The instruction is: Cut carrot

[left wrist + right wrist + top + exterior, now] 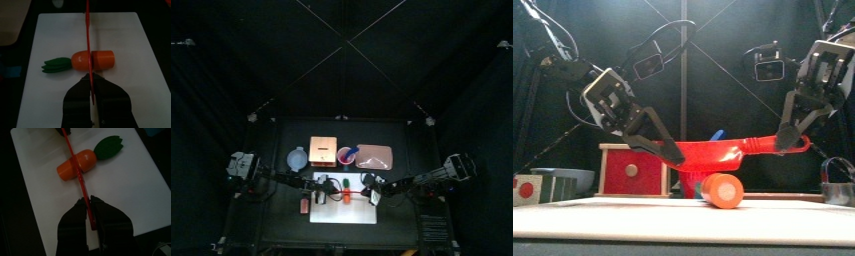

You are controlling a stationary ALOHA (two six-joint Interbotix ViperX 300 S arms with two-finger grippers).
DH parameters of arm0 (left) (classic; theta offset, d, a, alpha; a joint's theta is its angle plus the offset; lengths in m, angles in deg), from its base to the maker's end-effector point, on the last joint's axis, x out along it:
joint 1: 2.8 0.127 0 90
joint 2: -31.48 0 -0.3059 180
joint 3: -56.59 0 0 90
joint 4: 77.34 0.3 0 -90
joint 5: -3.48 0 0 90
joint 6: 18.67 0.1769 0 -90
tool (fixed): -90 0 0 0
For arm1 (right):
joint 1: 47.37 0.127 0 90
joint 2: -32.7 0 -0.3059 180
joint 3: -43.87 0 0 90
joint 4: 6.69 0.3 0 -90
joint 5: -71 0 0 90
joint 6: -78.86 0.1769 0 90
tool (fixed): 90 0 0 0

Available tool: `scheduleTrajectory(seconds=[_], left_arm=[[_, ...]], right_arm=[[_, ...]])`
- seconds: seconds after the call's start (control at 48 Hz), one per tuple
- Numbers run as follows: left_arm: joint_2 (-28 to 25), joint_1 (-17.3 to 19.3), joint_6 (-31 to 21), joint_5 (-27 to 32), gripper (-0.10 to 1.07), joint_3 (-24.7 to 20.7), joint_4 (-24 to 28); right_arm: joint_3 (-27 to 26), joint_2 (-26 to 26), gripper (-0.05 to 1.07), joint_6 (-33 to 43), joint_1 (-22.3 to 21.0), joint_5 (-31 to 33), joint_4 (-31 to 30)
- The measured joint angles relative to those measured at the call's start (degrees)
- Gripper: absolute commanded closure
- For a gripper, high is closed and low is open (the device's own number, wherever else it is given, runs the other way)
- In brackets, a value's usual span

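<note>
Carrot: stubby orange, green top, in two pieces. Both jaws clamp red knife.

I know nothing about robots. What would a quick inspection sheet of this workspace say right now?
Surface: white cutting board on a black table.
Job's things: small orange carrot with green top lying on the board, in two pieces; thin red knife across it.
Clutter: tan box, pink piece, pale blue dish behind the board.
Grippers: left gripper and right gripper each shut on an end of the knife.
Cables: black loops above the arms.
Surroundings: black curtains.
</note>
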Motion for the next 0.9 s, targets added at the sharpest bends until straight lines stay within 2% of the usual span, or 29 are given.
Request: scheduleTrajectory(seconds=[0.396, 0.896], left_arm=[[0.0, 0.0, 0.1, 0.2, 0.65, -0.2, 0.0], [-0.9, -2.3, 0.1, 0.3, 0.65, -1.3, -0.1]], right_arm=[[-0.2, -0.8, 0.72, 0.0, 0.1, 0.4, 0.1], [0.0, -0.9, 0.72, -0.2, 0.9, 0.4, 0.1]])
